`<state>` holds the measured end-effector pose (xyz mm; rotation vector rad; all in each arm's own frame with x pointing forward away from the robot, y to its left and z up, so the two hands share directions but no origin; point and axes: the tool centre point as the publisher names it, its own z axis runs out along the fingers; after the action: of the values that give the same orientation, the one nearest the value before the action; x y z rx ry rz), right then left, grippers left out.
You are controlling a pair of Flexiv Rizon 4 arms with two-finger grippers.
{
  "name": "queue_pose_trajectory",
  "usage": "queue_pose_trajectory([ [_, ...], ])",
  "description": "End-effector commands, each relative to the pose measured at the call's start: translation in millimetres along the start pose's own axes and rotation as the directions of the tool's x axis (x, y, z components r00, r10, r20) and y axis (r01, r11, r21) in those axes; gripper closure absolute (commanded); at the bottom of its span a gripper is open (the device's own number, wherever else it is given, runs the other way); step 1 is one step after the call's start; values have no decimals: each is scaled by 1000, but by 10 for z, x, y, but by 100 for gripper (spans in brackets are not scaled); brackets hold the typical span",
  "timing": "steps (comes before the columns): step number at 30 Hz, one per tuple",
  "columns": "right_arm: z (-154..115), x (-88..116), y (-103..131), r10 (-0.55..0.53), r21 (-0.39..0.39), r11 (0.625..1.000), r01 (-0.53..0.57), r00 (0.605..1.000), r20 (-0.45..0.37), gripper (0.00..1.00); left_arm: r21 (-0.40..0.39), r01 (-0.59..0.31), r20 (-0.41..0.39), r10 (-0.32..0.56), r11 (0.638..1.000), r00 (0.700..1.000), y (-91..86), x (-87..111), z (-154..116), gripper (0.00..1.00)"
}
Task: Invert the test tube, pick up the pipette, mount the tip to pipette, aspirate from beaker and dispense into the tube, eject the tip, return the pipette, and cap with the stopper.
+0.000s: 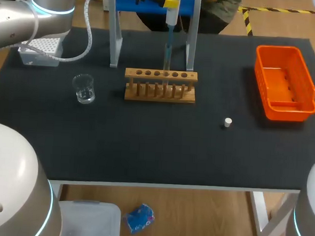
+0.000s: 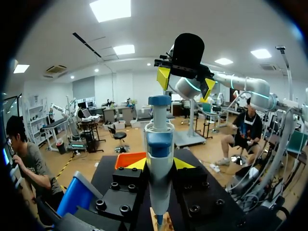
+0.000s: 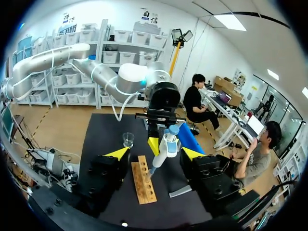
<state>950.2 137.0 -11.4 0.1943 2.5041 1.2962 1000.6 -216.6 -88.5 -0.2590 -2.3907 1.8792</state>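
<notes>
My left gripper (image 2: 160,164) is shut on the blue-and-white pipette (image 2: 159,144), holding it upright above the wooden tube rack (image 1: 160,86). The pipette (image 1: 172,14) carries a thin tip that points down at one of the rack's middle holes. Whether a tube stands in that hole I cannot make out. My right gripper (image 3: 155,155) is open, its yellow fingers wide on either side of the pipette's head (image 3: 168,142) without touching it. The glass beaker (image 1: 84,89) holds a little clear liquid left of the rack. The small white stopper (image 1: 228,122) lies to the rack's right.
An orange bin (image 1: 284,83) sits at the table's right side. A white tip box (image 1: 41,51) is at the back left under my left arm. The blue pipette stand (image 1: 154,3) with grey legs rises behind the rack.
</notes>
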Motion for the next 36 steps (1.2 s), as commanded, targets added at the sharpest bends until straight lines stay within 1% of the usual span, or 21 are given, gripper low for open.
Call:
queue_pose_trajectory([
  [1,104,-61,57,-2,7,1000,2,1000,-3,100,-1,0,-1,0,1000,1000,-4,-4,-2,100],
  [10,321,-169,179,3,25,1000,-3,1000,-14,100,-1,0,-1,0,1000,1000,-4,-4,-2,100],
  [16,401,-259,293,5,8,1000,-5,1000,-4,100,-1,0,-1,0,1000,1000,-4,-4,-2,100],
  [20,423,-281,358,2,-19,1000,-1,1000,7,100,-1,0,-1,0,1000,1000,-4,-4,-2,100],
  [25,503,-294,381,9,-44,999,-9,1000,10,100,-1,0,-1,0,1000,1000,-4,-4,-2,100],
  [30,545,-289,410,5,-43,999,-5,1000,10,100,-1,0,-1,0,1000,1000,-4,-4,-2,100],
  [36,566,-307,370,11,-30,999,-10,1000,16,100,-1,0,-1,0,1000,1000,-4,-4,-2,100],
])
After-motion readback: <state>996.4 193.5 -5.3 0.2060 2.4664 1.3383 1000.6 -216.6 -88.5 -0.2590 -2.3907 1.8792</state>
